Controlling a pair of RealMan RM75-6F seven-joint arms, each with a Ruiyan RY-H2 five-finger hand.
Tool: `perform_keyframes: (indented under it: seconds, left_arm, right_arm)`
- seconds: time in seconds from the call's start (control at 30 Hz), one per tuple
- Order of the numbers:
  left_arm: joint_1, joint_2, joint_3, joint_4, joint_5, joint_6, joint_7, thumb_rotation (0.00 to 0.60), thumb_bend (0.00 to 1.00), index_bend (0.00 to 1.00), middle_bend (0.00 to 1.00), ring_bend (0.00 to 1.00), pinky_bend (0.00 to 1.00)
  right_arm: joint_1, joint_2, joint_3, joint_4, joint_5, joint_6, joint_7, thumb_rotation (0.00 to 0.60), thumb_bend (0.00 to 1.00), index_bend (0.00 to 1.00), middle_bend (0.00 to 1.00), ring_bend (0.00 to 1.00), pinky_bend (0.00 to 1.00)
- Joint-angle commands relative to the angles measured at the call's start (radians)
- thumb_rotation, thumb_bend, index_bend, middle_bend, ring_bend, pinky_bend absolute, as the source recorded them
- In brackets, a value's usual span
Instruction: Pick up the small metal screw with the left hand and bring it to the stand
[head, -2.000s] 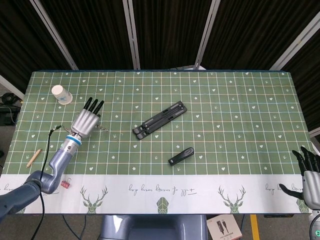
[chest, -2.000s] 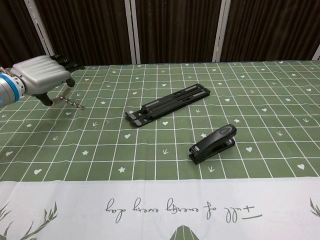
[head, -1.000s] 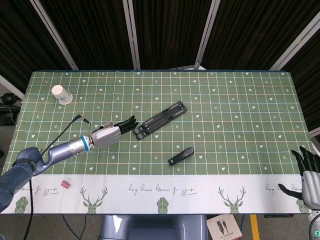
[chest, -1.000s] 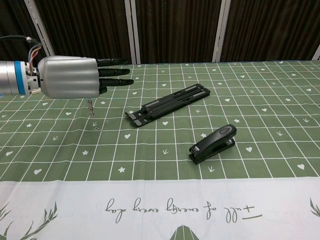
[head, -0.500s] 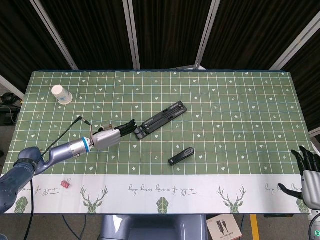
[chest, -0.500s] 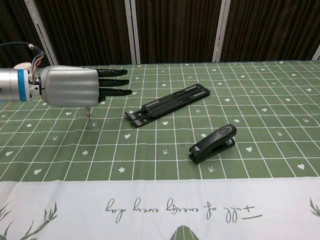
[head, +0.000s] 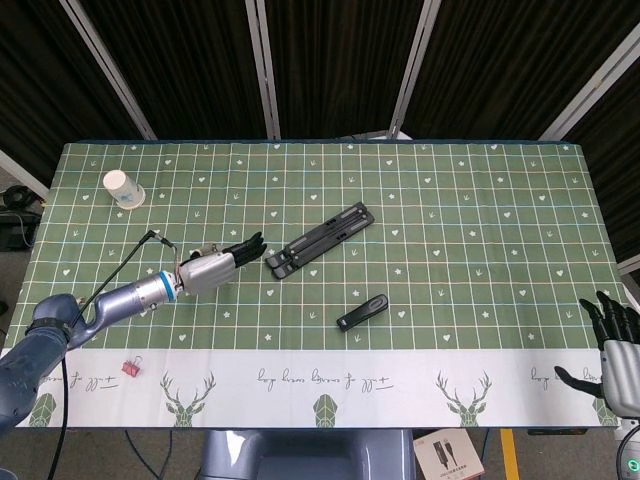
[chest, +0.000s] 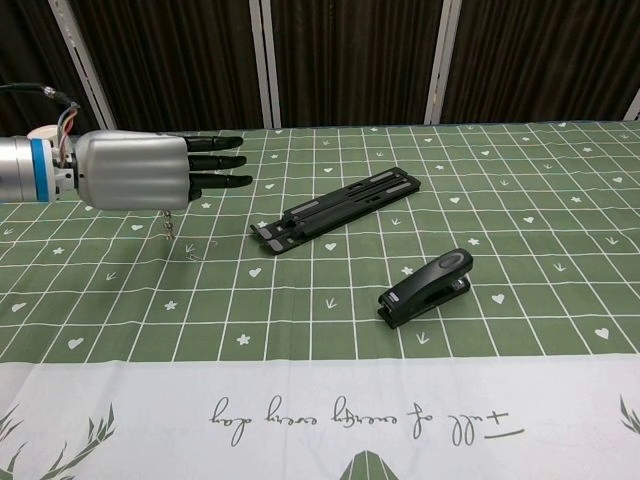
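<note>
The left robot hand (chest: 135, 170) is hovering low over the counter (chest: 320, 300), its back facing the chest camera and its dark fingers (chest: 215, 160) stretching out toward the stand (chest: 335, 208). From beneath the palm the small metal screw (chest: 167, 226) is hanging point down, apparently pinched underneath the hand, though the grip itself is hidden behind the knuckles. Only the chest view is showing the screw's lower end; from the head view the left robot hand (head: 208, 268) is covering it, while its fingers are lying just beside the near end of the stand (head: 320, 238) without touching it. A small bent wire (chest: 195, 254) is lying on the cloth just in front of the screw. The head view is also showing a paper cup (head: 122, 187) at the far left, a pink clip (head: 131, 368) near the front edge, and the right robot hand (head: 618, 345) with spread, empty fingers at the counter's right corner. A black stapler (chest: 426, 287) is sitting nearer the front, well apart from the stand.
</note>
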Motion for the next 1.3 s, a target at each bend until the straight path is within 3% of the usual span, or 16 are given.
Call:
perform_keyframes:
  seconds: [0.03, 0.73, 1.3]
  left_arm:
    - [0.002, -0.008, -0.004, 0.006, -0.005, 0.002, -0.003, 0.6, 0.49, 0.67, 0.0, 0.0, 0.0]
    - [-0.001, -0.048, -0.019, 0.022, -0.032, -0.013, -0.015, 0.6, 0.49, 0.67, 0.0, 0.0, 0.0]
    - [-0.008, -0.039, 0.034, 0.033, 0.02, -0.014, 0.039, 0.6, 0.49, 0.67, 0.0, 0.0, 0.0]
  right_arm:
    - [0.0, -0.001, 0.0, 0.0, -0.001, 0.0, -0.001, 0.6, 0.05, 0.12, 0.0, 0.0, 0.02]
    - [-0.002, 0.002, 0.0, 0.001, 0.002, 0.003, 0.002, 0.6, 0.05, 0.12, 0.0, 0.0, 0.02]
    - [-0.003, 0.002, 0.001, 0.0, 0.003, 0.005, 0.003, 0.6, 0.05, 0.12, 0.0, 0.0, 0.02]
